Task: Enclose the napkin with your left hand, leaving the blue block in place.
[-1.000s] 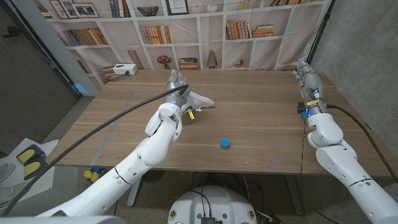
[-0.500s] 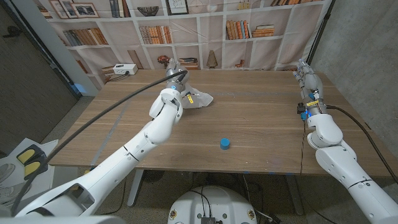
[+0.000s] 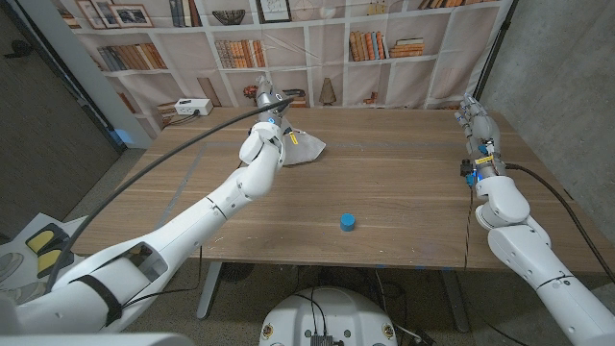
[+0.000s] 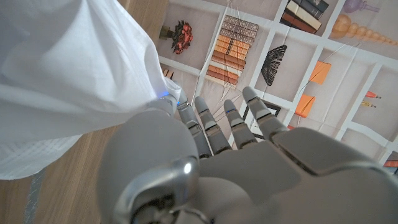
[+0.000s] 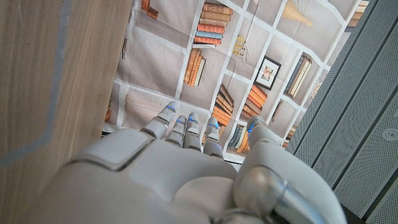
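A crumpled white napkin (image 3: pixel 306 147) is held over the far left part of the wooden table (image 3: pixel 413 183). My left hand (image 3: pixel 268 117) reaches far over the table just left of it, fingers stretched toward the back edge. In the left wrist view the napkin (image 4: pixel 74 81) bulges against the thumb side of the hand (image 4: pixel 242 149), which holds it. The small blue block (image 3: pixel 347 222) stands alone near the front middle, well apart from both hands. My right hand (image 3: pixel 473 117) waits at the table's far right edge, fingers extended; the right wrist view shows the same hand (image 5: pixel 180 165).
A white box (image 3: pixel 192 108) sits at the table's far left corner. A bookshelf backdrop (image 3: pixel 375 43) runs behind the table. A black cable (image 3: pixel 163 178) hangs along my left arm. The table's right edge is close to a grey wall (image 3: pixel 567 86).
My left arm has stretched farther toward the back edge, with the napkin in the hand. The napkin has shifted slightly toward the back. The block and right hand are unmoved.
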Robot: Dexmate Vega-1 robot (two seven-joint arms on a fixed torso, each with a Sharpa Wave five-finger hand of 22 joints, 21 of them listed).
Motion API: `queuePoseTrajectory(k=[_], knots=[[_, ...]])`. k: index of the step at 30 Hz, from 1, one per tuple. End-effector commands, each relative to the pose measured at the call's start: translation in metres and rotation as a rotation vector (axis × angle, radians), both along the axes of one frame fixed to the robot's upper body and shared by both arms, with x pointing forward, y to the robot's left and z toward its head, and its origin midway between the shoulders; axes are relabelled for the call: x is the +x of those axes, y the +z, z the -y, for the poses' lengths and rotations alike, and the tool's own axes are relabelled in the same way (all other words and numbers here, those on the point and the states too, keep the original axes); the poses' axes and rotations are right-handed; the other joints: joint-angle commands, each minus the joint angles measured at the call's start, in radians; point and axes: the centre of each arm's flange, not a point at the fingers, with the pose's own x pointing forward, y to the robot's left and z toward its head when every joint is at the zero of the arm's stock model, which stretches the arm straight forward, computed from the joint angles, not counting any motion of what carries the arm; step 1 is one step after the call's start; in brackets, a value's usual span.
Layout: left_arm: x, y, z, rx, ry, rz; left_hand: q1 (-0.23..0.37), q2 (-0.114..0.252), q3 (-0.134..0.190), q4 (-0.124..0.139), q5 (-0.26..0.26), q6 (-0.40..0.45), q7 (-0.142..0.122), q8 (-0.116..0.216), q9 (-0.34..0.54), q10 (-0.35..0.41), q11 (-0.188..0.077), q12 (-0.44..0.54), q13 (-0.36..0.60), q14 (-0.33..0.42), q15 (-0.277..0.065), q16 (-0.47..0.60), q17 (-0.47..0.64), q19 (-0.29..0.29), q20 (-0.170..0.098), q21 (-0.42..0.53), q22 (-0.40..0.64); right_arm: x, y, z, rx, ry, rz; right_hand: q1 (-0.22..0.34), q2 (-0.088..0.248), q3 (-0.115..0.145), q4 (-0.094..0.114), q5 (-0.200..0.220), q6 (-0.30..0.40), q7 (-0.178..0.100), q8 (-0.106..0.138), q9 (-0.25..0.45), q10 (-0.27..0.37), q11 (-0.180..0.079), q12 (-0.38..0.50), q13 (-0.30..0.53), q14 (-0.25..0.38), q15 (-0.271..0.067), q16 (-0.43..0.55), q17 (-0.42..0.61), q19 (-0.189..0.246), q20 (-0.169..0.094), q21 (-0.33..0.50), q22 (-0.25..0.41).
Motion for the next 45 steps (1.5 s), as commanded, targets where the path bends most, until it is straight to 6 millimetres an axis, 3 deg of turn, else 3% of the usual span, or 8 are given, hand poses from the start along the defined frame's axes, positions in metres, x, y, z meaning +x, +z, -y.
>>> queuePoseTrajectory(k=[1,11,31,32,34,38,41,45], knots=[[0.044,0.008,0.0,0.142,0.006,0.078,0.011,-0.021,-0.008,-0.003,0.008,0.024,-0.014,0.014,-0.008,0.028,-0.001,0.014,0.009,0.027,-0.143,0.002,0.0,0.02,-0.009,0.012,0.0,0.01,0.001,0.003,0.004,0.0,-0.017,0.0,-0.006,0.002,0.004,0.005,0.01,0.0,0.001,0.003,0.006,-0.004,-0.001,0.003,0.006,0.002,-0.002,-0.001,0.007,-0.002,-0.001,0.005],[0.071,-0.004,0.002,0.25,0.005,0.078,0.056,-0.076,-0.037,-0.032,0.0,0.138,-0.023,0.018,-0.111,0.116,-0.006,0.035,0.027,0.084,-0.166,0.006,-0.012,0.046,-0.038,0.032,-0.01,0.011,0.002,0.008,0.008,-0.01,-0.023,0.001,-0.006,0.002,0.004,0.006,0.01,0.0,0.001,0.003,0.005,-0.003,-0.002,0.003,0.006,0.003,-0.002,-0.001,0.007,-0.001,-0.001,0.005],[0.115,-0.062,-0.01,0.393,0.143,-0.102,0.101,-0.087,-0.044,-0.046,-0.048,0.263,-0.022,-0.042,-0.274,0.176,-0.006,0.041,0.036,0.129,-0.174,-0.003,-0.029,0.063,-0.077,0.038,-0.019,0.004,0.001,0.012,0.006,-0.017,-0.012,-0.002,-0.008,0.001,0.005,0.006,0.01,-0.002,0.0,0.003,0.005,-0.004,-0.002,0.003,0.007,0.003,-0.002,0.0,0.007,-0.001,-0.001,0.005],[0.116,-0.063,-0.011,0.4,0.156,-0.098,0.135,-0.095,-0.038,-0.074,-0.072,0.291,-0.026,-0.092,-0.35,0.169,-0.006,0.026,0.02,0.152,-0.178,-0.007,-0.039,0.083,-0.097,0.042,-0.023,0.003,0.001,0.012,0.006,-0.019,-0.012,-0.002,-0.007,0.001,0.005,0.006,0.01,-0.002,0.0,0.003,0.005,-0.004,-0.002,0.003,0.007,0.003,-0.002,0.0,0.006,-0.001,-0.002,0.005],[0.116,-0.065,-0.013,0.411,0.163,-0.078,0.157,-0.105,-0.039,-0.113,-0.11,0.143,-0.034,-0.253,-0.469,0.14,-0.005,-0.036,-0.035,0.141,-0.174,-0.014,-0.044,0.09,-0.105,0.041,-0.024,0.002,0.001,0.012,0.005,-0.019,-0.011,-0.001,-0.008,0.002,0.005,0.006,0.009,-0.002,0.0,0.003,0.005,-0.003,-0.002,0.004,0.006,0.003,-0.003,0.0,0.006,-0.001,-0.002,0.005],[0.112,-0.061,-0.014,0.379,0.166,-0.048,0.085,-0.127,-0.077,-0.11,-0.132,-0.104,-0.036,-0.459,-0.497,0.013,0.005,-0.081,-0.109,0.097,-0.173,-0.024,-0.05,0.078,-0.092,0.03,-0.024,0.001,0.001,0.011,0.002,-0.018,-0.011,-0.003,-0.008,0.001,0.005,0.006,0.009,-0.002,0.0,0.003,0.005,-0.004,-0.002,0.004,0.007,0.003,-0.002,0.0,0.007,0.0,-0.001,0.005],[0.102,-0.056,-0.013,0.321,0.122,-0.01,0.008,-0.159,-0.133,-0.088,-0.126,-0.269,-0.035,-0.531,-0.496,-0.081,0.007,-0.082,-0.158,0.042,-0.171,-0.03,-0.058,0.061,-0.068,0.012,-0.027,0.001,0.002,0.009,0.001,-0.017,-0.011,-0.003,-0.008,0.001,0.005,0.006,0.01,-0.002,0.0,0.003,0.005,-0.004,-0.002,0.004,0.006,0.004,-0.003,0.0,0.007,0.0,-0.001,0.005],[0.089,-0.048,-0.009,0.28,0.091,0.066,-0.107,-0.197,-0.219,-0.038,-0.112,-0.513,-0.031,-0.537,-0.498,-0.245,0.024,-0.085,-0.208,-0.036,-0.124,-0.032,-0.058,0.038,-0.028,-0.017,-0.027,0.0,0.002,0.008,-0.002,-0.013,-0.007,-0.003,-0.009,0.001,0.005,0.006,0.009,-0.002,0.0,0.003,0.005,-0.003,-0.002,0.004,0.006,0.003,-0.003,0.0,0.006,0.0,-0.002,0.005]])
